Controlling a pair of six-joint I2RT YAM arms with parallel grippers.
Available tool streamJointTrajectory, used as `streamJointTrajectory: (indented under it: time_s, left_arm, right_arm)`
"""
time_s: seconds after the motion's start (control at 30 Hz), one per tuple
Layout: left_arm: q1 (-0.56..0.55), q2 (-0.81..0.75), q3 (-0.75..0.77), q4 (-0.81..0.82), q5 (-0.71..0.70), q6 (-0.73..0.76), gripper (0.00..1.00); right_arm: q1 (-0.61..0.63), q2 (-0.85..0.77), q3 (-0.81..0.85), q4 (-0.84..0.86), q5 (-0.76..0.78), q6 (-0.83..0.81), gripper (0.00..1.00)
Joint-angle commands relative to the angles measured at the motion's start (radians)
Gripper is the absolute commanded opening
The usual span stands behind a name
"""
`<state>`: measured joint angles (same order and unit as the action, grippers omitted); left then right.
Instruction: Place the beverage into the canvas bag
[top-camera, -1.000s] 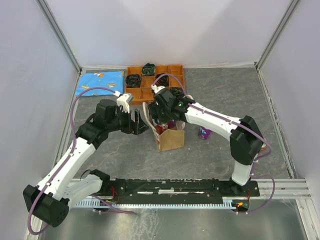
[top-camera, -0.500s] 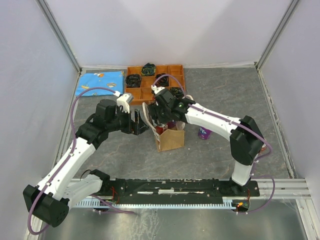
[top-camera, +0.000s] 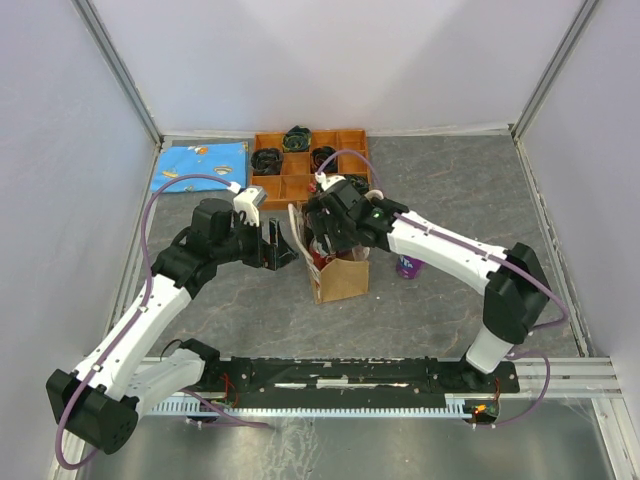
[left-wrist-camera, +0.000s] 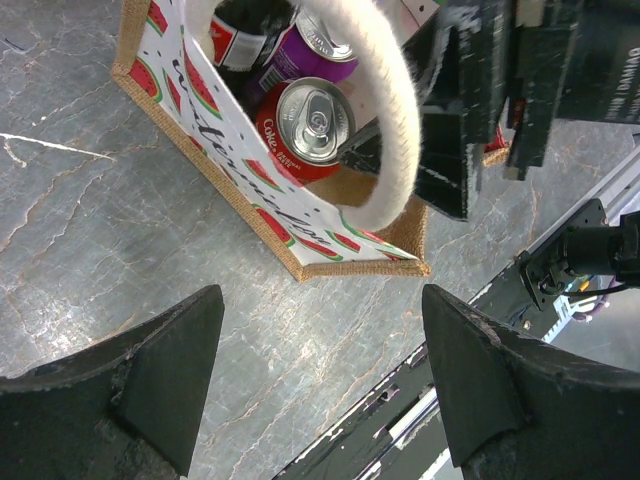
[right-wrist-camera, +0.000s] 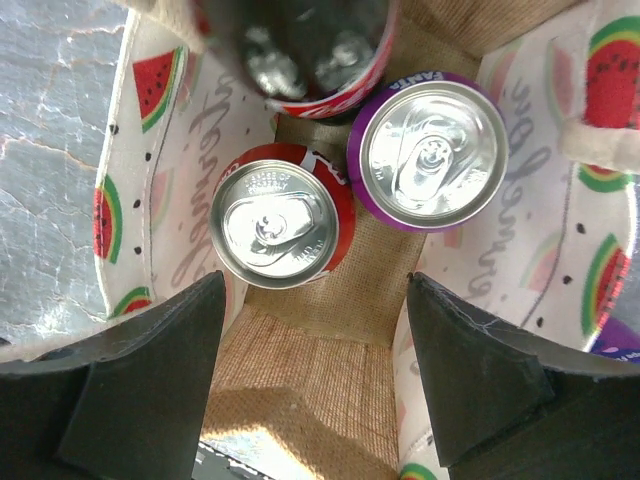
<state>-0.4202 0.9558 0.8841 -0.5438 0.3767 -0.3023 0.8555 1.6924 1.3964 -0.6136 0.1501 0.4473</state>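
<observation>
Blue cloth with yellow pictures lies far out past the left gripper (top-camera: 272, 246), by the back wall. The left gripper is spread wide and holds nothing. The bag (top-camera: 342, 278) stands just in front of its fingers (left-wrist-camera: 165, 375), not touching them. A white rope handle (left-wrist-camera: 395, 130) loops up on the side of the bag that faces this gripper.

The bag is brown at the ends and white with watermelon slices on the outside of its long sides. Inside it is white, with red and green watermelon slices and grey writing. It stands up straight and its top gapes wide.

The right gripper (top-camera: 326, 232) hangs right over the top of the bag, pointing down. It is spread wide too, and nothing is between its fingers (right-wrist-camera: 150, 395). Right under it, inside the bag, stands a red can (right-wrist-camera: 281, 226) with a silver top. It is upright on the bag floor, close to one white wall. A purple can (right-wrist-camera: 432, 150) stands just beside it. A dark bottle (right-wrist-camera: 305, 45) with a red label is past both cans and looks blurry. The three drinks fill the far part of the bag. The part nearer the fingers shows bare brown floor. The bag walls are close on both sides of these fingers.

Farther out than the right gripper sits an orange tray (top-camera: 310, 170) with little boxes and dark bundles in them. To the right of the bag another purple can (top-camera: 408, 266) stands on the grey table (top-camera: 200, 330), near the bag but not touching it. Pale walls stand around the table.
</observation>
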Motion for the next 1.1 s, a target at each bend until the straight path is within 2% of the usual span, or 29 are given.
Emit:
streamJointTrajectory:
  time_s: [0.0,0.17,0.3,0.43,0.57,0.73,0.9,1.07]
  left_arm:
    - [0.006,-0.002,0.002,0.041,0.034,0.011,0.86]
    - [0.006,-0.009,-0.009,0.040,0.037,0.012,0.86]
    - [0.005,-0.011,-0.007,0.040,0.034,0.021,0.86]
    - [0.005,-0.015,-0.008,0.035,0.030,0.025,0.86]
    - [0.006,-0.020,-0.013,0.034,0.030,0.025,0.86]
    - [0.005,-0.020,-0.014,0.033,0.031,0.023,0.86]
    - [0.006,-0.023,-0.014,0.028,0.031,0.025,0.86]
    - [0.006,-0.023,-0.014,0.022,0.031,0.026,0.86]
  right_arm:
    - [0.004,-0.094,0.016,0.029,0.069,0.001,0.81]
    - [-0.006,-0.169,0.096,0.010,0.149,-0.030,0.83]
    - [-0.063,-0.216,0.177,-0.055,0.215,-0.036,0.83]
    - [-0.204,-0.269,0.223,-0.148,0.232,-0.025,0.83]
    - [-0.365,-0.269,0.262,-0.338,0.238,-0.030,0.85]
    - [-0.501,-0.194,0.216,-0.514,0.104,-0.054,0.89]
    - [-0.519,-0.193,0.070,-0.467,-0.054,-0.022,0.89]
    - [-0.518,-0.151,-0.004,-0.453,-0.107,-0.016,0.89]
